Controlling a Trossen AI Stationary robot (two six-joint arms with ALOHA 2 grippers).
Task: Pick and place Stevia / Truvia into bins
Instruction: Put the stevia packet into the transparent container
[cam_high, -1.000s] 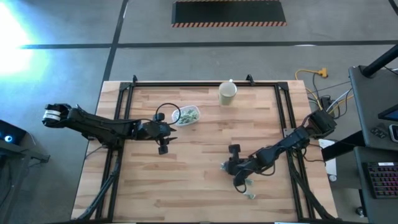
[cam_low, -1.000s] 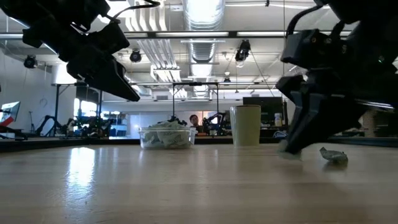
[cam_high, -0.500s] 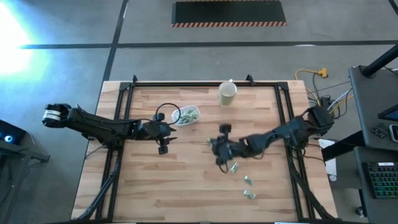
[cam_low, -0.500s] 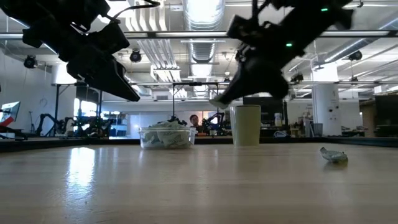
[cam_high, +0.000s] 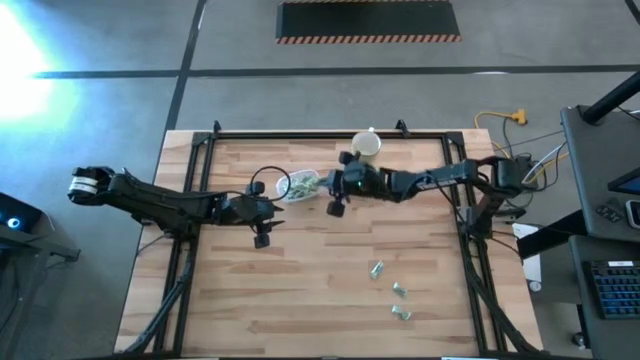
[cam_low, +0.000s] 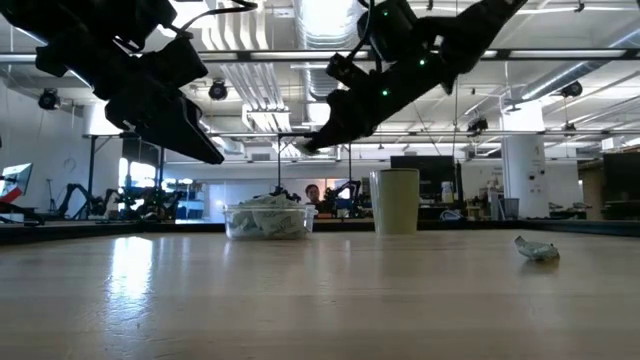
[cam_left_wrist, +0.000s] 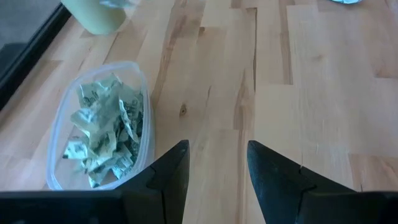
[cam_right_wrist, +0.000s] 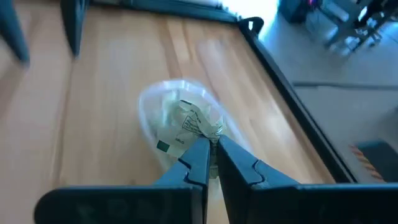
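Observation:
The clear bin (cam_high: 300, 185) stands at the table's far middle, filled with several pale green and white Stevia sachets (cam_left_wrist: 102, 134). My right gripper (cam_right_wrist: 211, 143) hangs in the air just right of the bin, over its right end, shut on one crumpled sachet (cam_right_wrist: 198, 124). In the low view that gripper (cam_low: 306, 146) is well above the bin (cam_low: 267, 220). Three more sachets (cam_high: 398, 290) lie loose on the wood at the near right. My left gripper (cam_left_wrist: 217, 152) hovers open and empty on the bin's near left side. My right gripper pinches the crumpled sachet's near end (cam_right_wrist: 205, 135) between its two fingertips. The fingers slant down, coming from the table's right. The sachet sticks out ahead of the tips, lifted clear, above the bin's right end (cam_right_wrist: 214, 134).
A beige cup (cam_high: 366, 150) stands upright at the far edge, right of the bin and behind my right arm. Black frame rails (cam_high: 190, 180) run along the table's left, far and right sides. Bare wood lies between the bin and the loose sachets.
My right gripper, shut throughout, has risen from beside the loose sachets at the near right and swung toward the table's far edge and left, ending above the bin's right end with a sachet in its tips. It has turned as it went.

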